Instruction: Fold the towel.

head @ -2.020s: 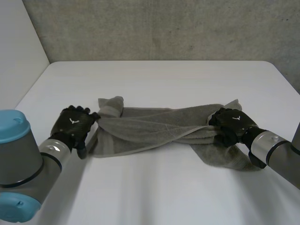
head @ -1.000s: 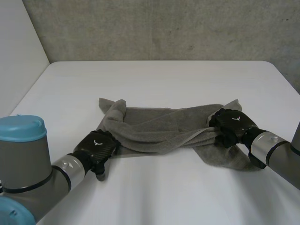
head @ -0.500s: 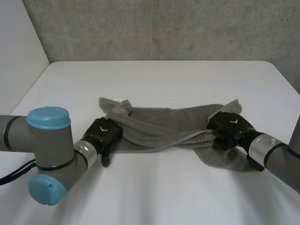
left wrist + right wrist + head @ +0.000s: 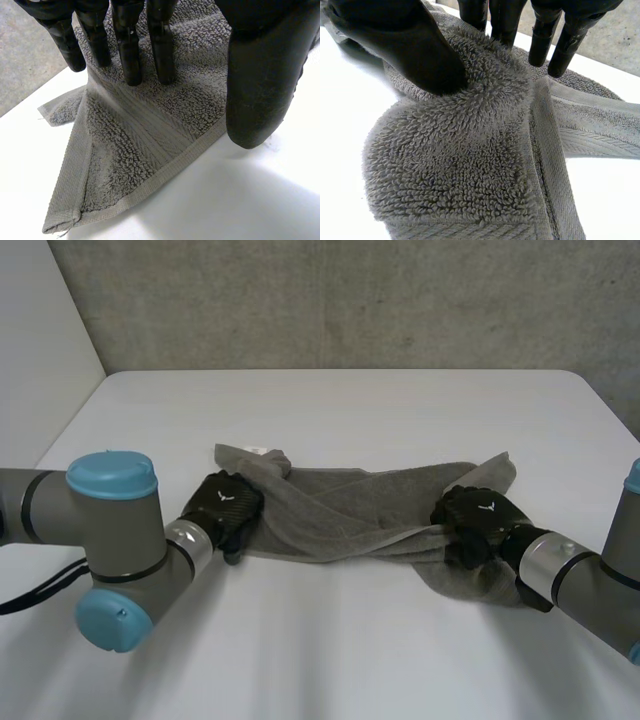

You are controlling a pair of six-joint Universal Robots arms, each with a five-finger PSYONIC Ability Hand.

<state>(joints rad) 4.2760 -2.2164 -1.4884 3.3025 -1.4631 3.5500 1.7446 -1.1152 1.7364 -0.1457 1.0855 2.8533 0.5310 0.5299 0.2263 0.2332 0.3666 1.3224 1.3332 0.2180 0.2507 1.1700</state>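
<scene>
The left hand (image 4: 225,508) presses straight fingers (image 4: 127,60) on the towel's (image 4: 350,505) left end, thumb at its hem. The right hand (image 4: 470,520) pinches a bunched fold at the towel's right end. The white table (image 4: 350,410) stands before a concrete wall (image 4: 350,300). Both hands have edged inward.

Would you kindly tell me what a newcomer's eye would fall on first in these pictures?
A rumpled grey towel lies twisted across the middle of the white table. The left robot hand presses open on its left end, near a corner, while the right robot hand pinches a bunch of cloth at its right end.
</scene>
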